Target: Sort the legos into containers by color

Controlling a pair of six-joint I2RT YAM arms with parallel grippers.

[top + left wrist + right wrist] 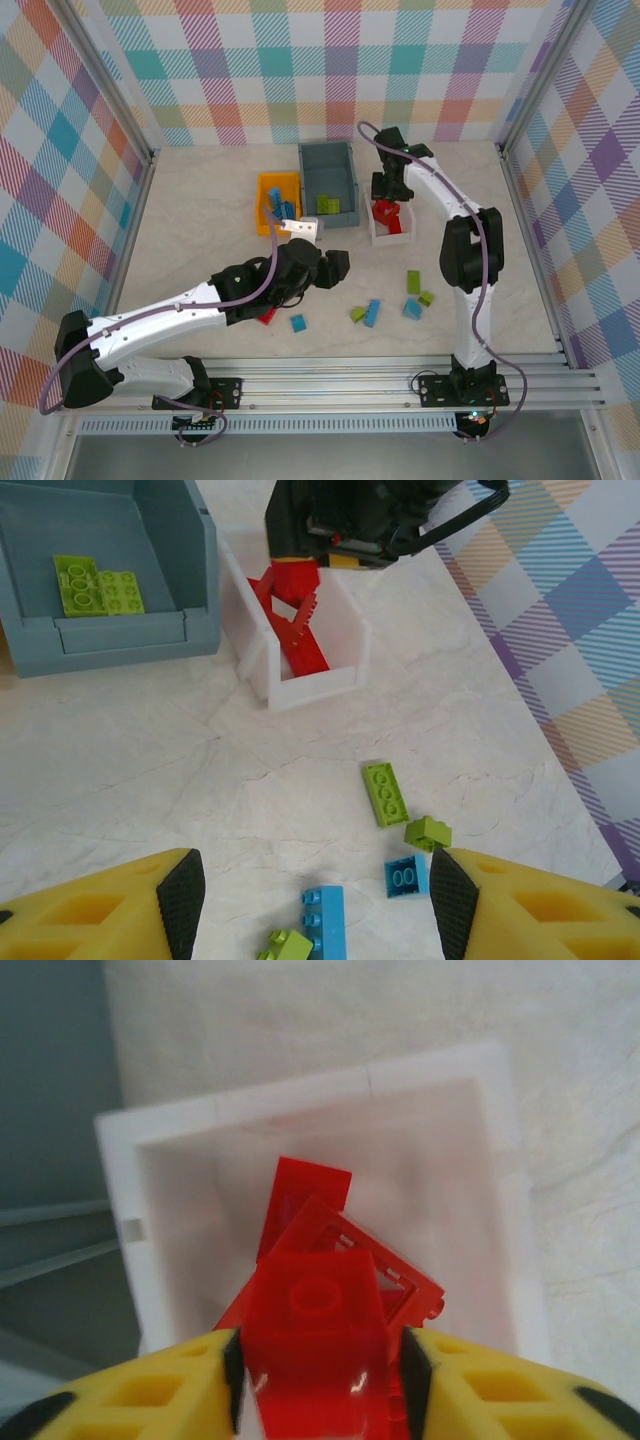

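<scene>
The pale stone-look table (200, 220) carries 3 bins at its far middle. The grey-blue bin (328, 165) is the largest, with an orange bin (265, 215) just beside its left wall and a white bin (390, 240) just beside its right. The left arm (170, 310) lies low across the near side of the table. The left gripper (317, 905) hangs over the loose bricks, its fingers spread wide with nothing between them. The right arm (465, 240) reaches over the white bin. There the right gripper (318, 1360) has its fingers pressed against both sides of a red brick (315, 1325), holding it above other red pieces (305, 1195) that lie tilted inside. 2 green bricks (98, 585) lie side by side in the grey-blue bin, and blue bricks sit in the orange bin. Between the 2 arms, 3 loose green bricks (413, 281) and 3 loose blue bricks (372, 313) lie scattered on the table. A loose red brick (266, 316) shows partly under the left arm.
</scene>
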